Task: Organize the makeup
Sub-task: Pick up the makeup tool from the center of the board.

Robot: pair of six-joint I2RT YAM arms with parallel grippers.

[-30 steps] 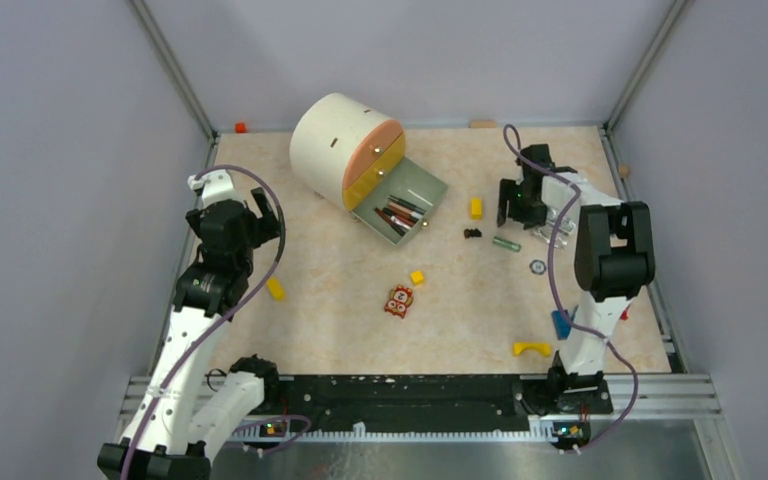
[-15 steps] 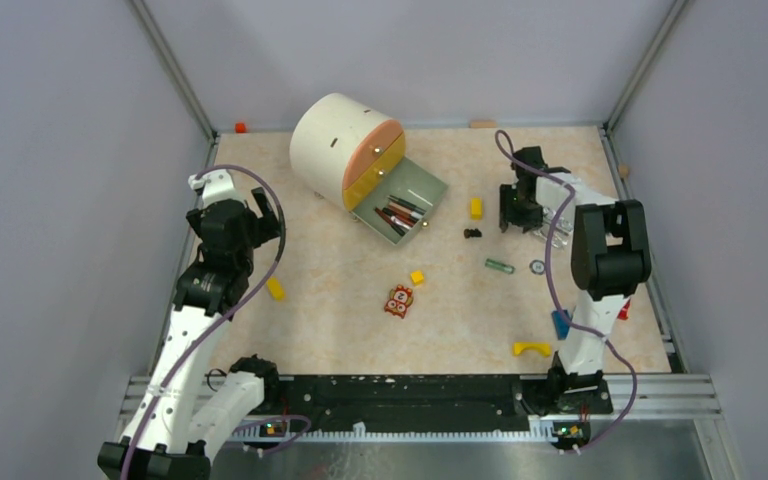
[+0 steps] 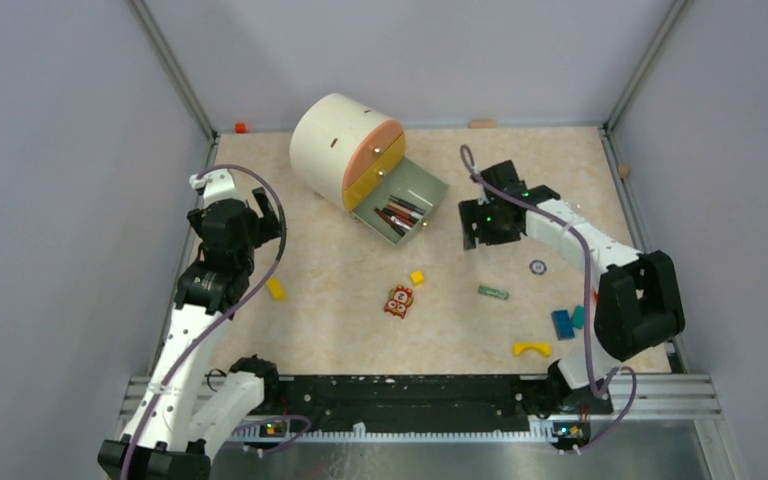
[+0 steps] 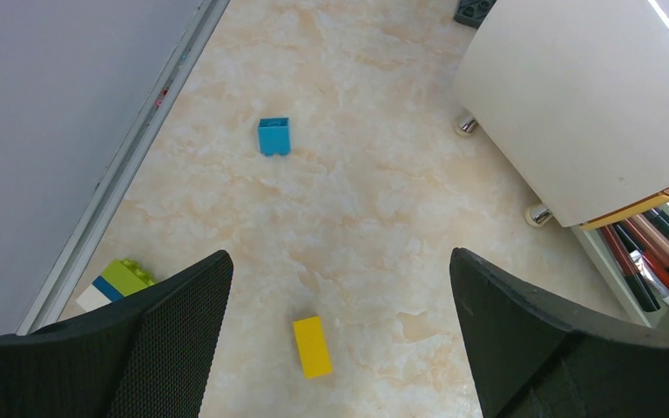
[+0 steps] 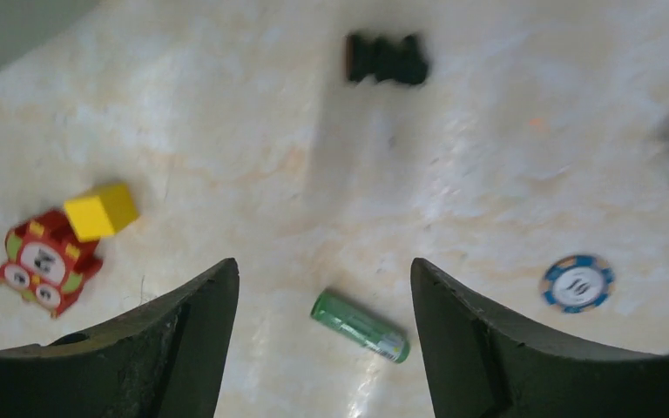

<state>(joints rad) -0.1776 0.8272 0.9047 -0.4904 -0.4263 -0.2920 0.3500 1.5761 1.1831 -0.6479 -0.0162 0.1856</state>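
Right gripper hovers spread and empty over the marbled table, a green tube lying below it. The left gripper gapes wide, holding nothing. Makeup pencils lie in the open green drawer of the round organizer.

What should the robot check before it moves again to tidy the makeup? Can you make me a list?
1. Right gripper open and empty: ok.
2. Left gripper open and empty: ok.
3. Green drawer pulled out, pencils inside, room left: ok.
4. Green tube lying free, nothing touching it: ok.
5. What the small black object is: cannot tell, it is blurred.
6. Loose things all in the drawer: not ok, tube and black object lie outside.
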